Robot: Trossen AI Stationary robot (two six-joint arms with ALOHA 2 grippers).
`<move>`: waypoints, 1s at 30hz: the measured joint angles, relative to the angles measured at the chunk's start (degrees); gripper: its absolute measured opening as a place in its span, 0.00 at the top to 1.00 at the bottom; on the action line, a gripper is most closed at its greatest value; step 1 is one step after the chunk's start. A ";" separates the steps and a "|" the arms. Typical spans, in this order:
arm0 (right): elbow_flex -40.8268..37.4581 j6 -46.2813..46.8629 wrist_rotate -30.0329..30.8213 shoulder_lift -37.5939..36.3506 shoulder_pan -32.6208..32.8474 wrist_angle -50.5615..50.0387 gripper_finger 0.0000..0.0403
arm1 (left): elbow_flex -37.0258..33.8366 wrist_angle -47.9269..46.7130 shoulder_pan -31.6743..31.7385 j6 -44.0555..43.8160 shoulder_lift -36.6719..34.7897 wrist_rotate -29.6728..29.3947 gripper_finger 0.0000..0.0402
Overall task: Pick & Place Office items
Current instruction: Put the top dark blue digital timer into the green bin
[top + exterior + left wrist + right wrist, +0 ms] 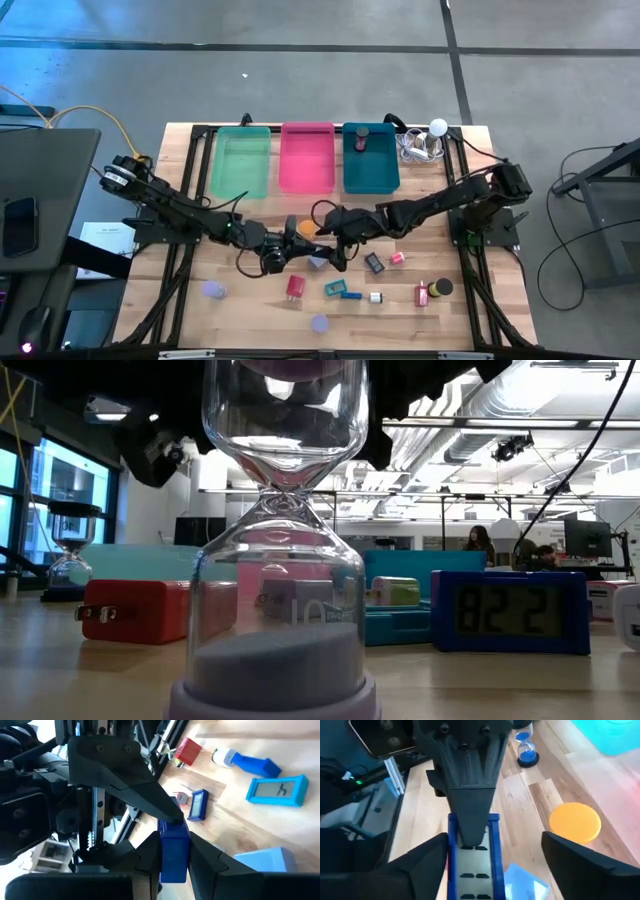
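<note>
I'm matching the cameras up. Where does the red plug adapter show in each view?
High view: the red plug adapter lies near the table's front edge, left of centre.
Low view: the adapter stands at the left, prongs pointing left.
Left wrist view: not in it; the red plug there is another one.
Right wrist view: not in it.
Shared landmark: the teal clock beside it in the high view, also seen in the left wrist view.

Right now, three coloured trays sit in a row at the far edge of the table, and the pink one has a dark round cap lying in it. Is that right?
Not quite. The high view shows the dark round cap lying in the teal tray, not the pink tray, which shows nothing in it. The rest holds: the three trays, green tray included, sit in a row at the table's far edge.
</note>
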 joint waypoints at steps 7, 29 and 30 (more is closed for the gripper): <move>-0.04 1.60 3.63 -3.55 -0.75 -0.98 0.18 | 0.02 -7.80 -0.14 -6.44 -4.81 1.37 0.83; 0.00 0.00 29.75 -9.39 7.24 -8.21 0.19 | 0.07 -58.21 19.57 -34.77 -44.35 -23.58 0.83; 0.00 -0.02 29.75 -9.39 7.24 -8.20 0.19 | 0.07 -58.62 22.31 -35.72 -44.96 -23.53 0.83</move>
